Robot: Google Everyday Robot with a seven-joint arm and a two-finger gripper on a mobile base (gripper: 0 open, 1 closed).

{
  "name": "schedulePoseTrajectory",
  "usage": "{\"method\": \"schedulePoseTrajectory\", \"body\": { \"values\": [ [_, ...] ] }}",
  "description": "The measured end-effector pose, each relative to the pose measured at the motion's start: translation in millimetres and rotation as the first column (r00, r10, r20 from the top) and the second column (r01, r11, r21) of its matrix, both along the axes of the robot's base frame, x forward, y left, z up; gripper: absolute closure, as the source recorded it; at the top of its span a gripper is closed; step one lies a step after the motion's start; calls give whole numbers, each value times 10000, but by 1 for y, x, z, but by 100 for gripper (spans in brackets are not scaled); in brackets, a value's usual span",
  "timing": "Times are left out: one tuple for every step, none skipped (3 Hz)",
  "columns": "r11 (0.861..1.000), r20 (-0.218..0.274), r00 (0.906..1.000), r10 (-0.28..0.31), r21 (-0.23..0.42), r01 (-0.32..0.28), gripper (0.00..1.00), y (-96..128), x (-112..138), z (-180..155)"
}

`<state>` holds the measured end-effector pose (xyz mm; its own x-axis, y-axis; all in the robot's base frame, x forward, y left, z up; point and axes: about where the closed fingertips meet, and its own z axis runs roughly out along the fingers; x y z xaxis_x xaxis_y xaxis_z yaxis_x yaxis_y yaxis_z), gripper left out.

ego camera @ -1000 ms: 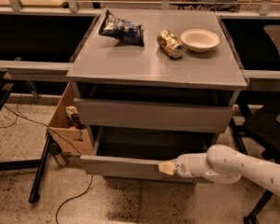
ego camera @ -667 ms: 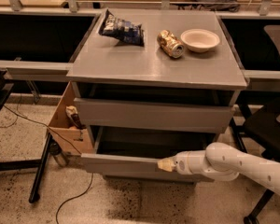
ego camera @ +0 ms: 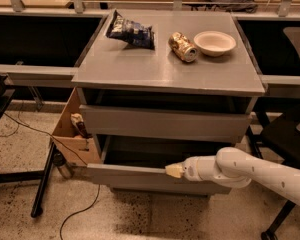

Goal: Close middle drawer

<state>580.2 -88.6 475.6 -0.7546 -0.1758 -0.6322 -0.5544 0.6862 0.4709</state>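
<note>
no legible txt, claw (ego camera: pixel 173 171) at mid drawer (ego camera: pixel 130 176) front

Smooth grey tabletop (ego camera: pixel 155 69) with dull sheen, crinkled glossy bag (ego camera: pixel 130 32), shiny metal can (ego camera: pixel 183 46), smooth pale bowl (ego camera: pixel 214 42), matt grey middle drawer (ego camera: pixel 130 176), cream pincer (ego camera: pixel 174 171) at its front's top edge, glossy white plastic arm (ego camera: pixel 240 169), brown cardboard box (ego camera: pixel 72 129), speckled floor (ego camera: pixel 20 144)

Grey surface (ego camera: pixel 140 69), grey middle drawer (ego camera: pixel 130 176) — cream-tipped white pincer (ego camera: pixel 172 171) at its front; dark-blue bag (ego camera: pixel 130 31), gold can (ego camera: pixel 183 46), white bowl (ego camera: pixel 215 42).
</note>
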Motion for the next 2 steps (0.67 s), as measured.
{"method": "schedulePoseTrajectory", "body": {
  "values": [
    [9998, 220, 9996, -166, 55, 165, 100, -4, 0, 9],
    [9997, 441, 9990, 104, -221, -95, 100, -21, -15, 25]
  ]
}}
